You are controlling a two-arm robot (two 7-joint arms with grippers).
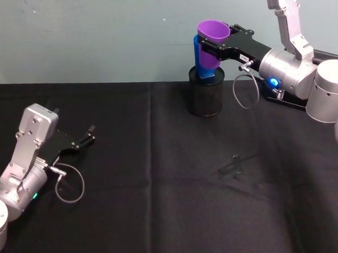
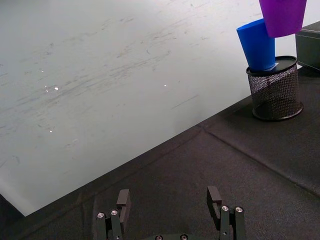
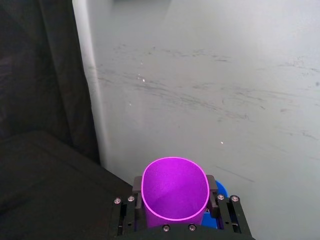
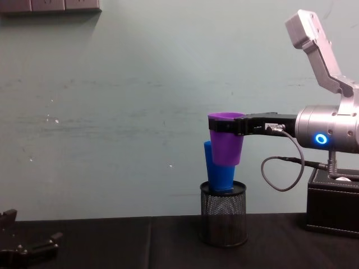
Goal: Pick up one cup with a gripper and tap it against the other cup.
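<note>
My right gripper [image 1: 216,39] is shut on the purple cup [image 1: 212,38] just under its rim and holds it upright in the air at the back of the table. The blue cup [image 4: 219,175] stands upright on an upturned black mesh pen holder [image 4: 224,221], directly below and behind the purple cup [image 4: 226,144]. The purple cup's lower part sits close against the blue cup's top [image 2: 256,45]; I cannot tell whether they touch. My left gripper [image 1: 90,135] rests low at the table's left, open [image 2: 168,197] and empty.
A black box [image 4: 331,203] stands on the table to the right of the pen holder, under my right arm. A pale wall [image 4: 112,112] rises just behind the cups. Black cloth [image 1: 161,189] covers the table.
</note>
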